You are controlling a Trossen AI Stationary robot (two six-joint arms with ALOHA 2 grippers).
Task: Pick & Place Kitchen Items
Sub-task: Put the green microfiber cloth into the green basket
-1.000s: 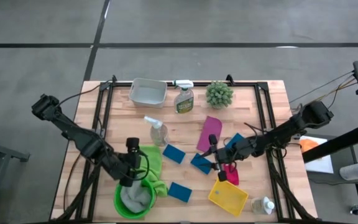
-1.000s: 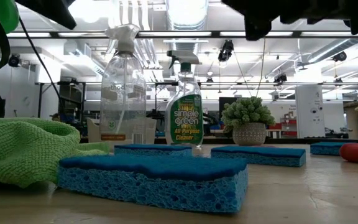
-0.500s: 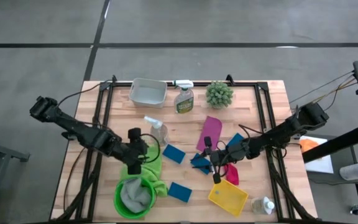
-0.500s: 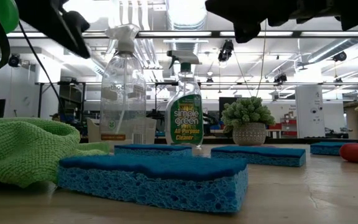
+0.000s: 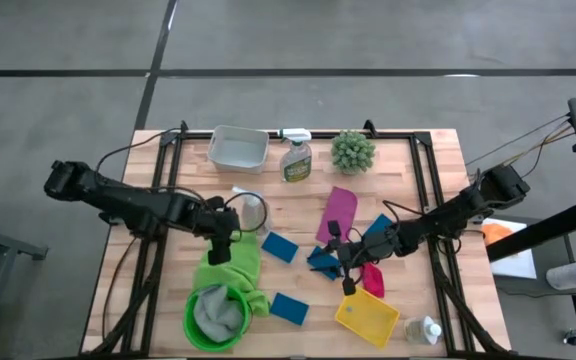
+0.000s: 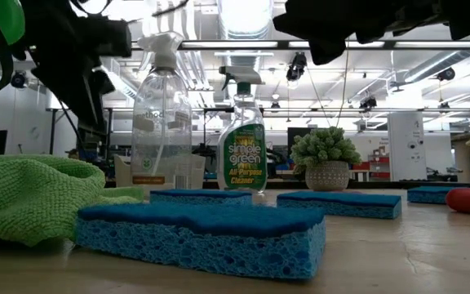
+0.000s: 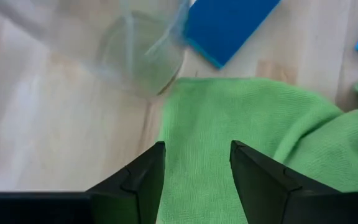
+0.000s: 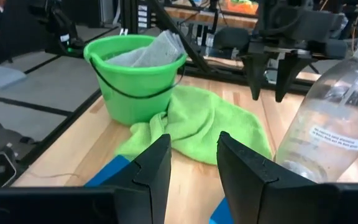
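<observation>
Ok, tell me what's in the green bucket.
A grey cloth fills the bucket; its folds rise above the rim in the right wrist view.

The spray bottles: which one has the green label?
The spray bottle with the green label stands at the table's far edge, between the clear tub and the potted plant. The other bottle, nearer the left gripper, is plain clear.

Left claw (image 5: 222,247) off the bucket (image 5: 200,323), seemingly narrower.

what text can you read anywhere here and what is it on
"simple green All-Purpose Cleaner": label of the green spray bottle.
Label on the clear spray bottle: print too small to read in the low view, and blurred in the right wrist view.
Nothing else is readable.
</observation>
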